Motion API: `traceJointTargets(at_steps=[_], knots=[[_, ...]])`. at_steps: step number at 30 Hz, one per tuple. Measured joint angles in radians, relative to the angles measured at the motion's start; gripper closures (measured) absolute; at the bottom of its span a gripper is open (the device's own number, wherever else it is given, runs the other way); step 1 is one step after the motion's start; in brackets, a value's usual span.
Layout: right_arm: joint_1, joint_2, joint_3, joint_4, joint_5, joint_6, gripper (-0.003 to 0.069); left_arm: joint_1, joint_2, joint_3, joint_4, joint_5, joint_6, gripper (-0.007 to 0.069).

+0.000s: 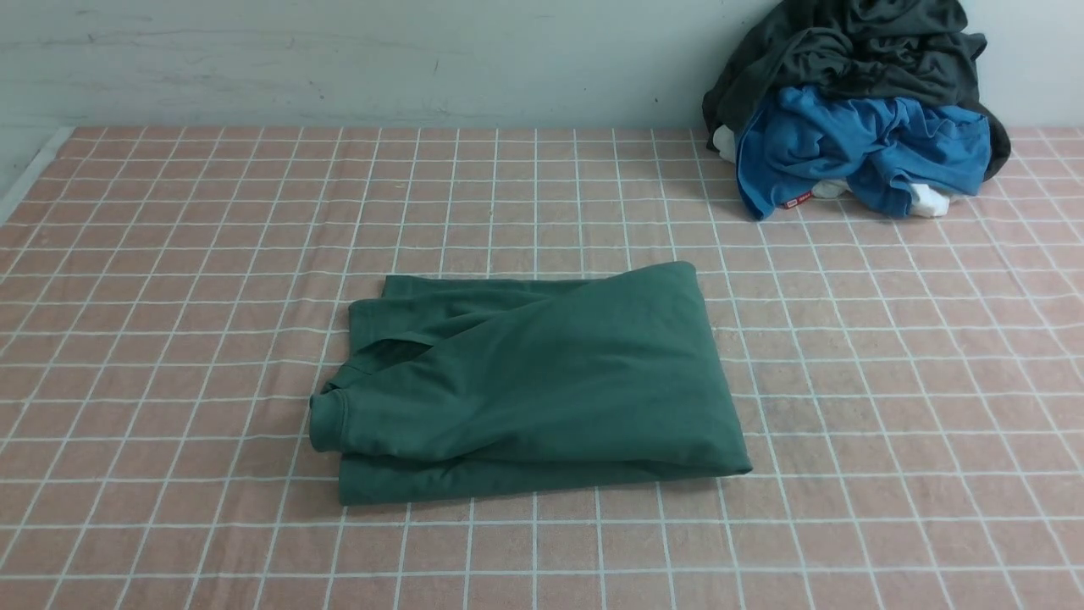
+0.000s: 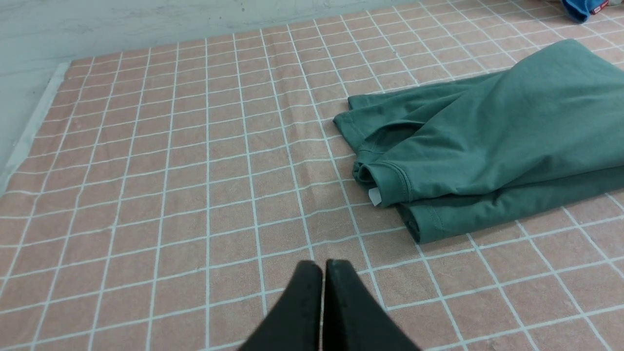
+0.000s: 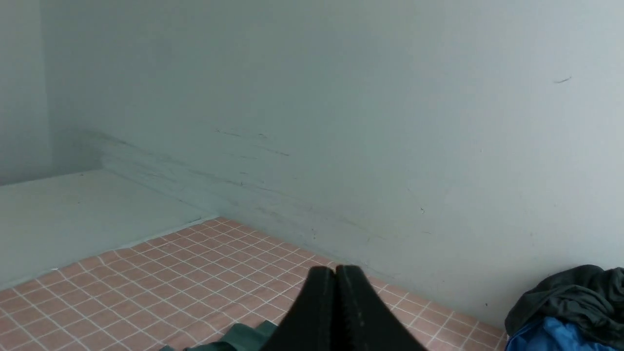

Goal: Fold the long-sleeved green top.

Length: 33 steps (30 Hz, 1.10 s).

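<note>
Nearby | blue garment [image 1: 855, 148] under dark garment [image 1: 847, 51] | far-right corner, well apart

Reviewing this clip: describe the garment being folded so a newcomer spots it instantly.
On the pink checked cloth, look at the middle, well in front of the clothes pile by the wall. The green long-sleeved top lies there alone, folded into a rough rectangle; unlike the crumpled blue and dark grey garments, it is flat and dark green.

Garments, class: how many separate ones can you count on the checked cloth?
3, perhaps more: green long-sleeved top folded mid-cloth; blue garment far right; dark grey garment heaped over it. White fabric peeks beneath.
</note>
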Motion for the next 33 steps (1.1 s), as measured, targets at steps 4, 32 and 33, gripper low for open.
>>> traceJointTargets(at_steps=[4,32,33], knots=[[0.000,-0.001,0.014,-0.010,0.031,0.004,0.0673,0.000,0.000,0.000,0.000,0.000,0.000,0.0628],[-0.205,-0.127,0.481,0.108,-0.243,0.037,0.0673,0.000,0.000,0.000,0.000,0.000,-0.002,0.0628],[-0.243,-0.138,0.507,0.114,-0.253,0.037,0.0673,0.000,0.000,0.000,0.000,0.000,-0.002,0.0628]])
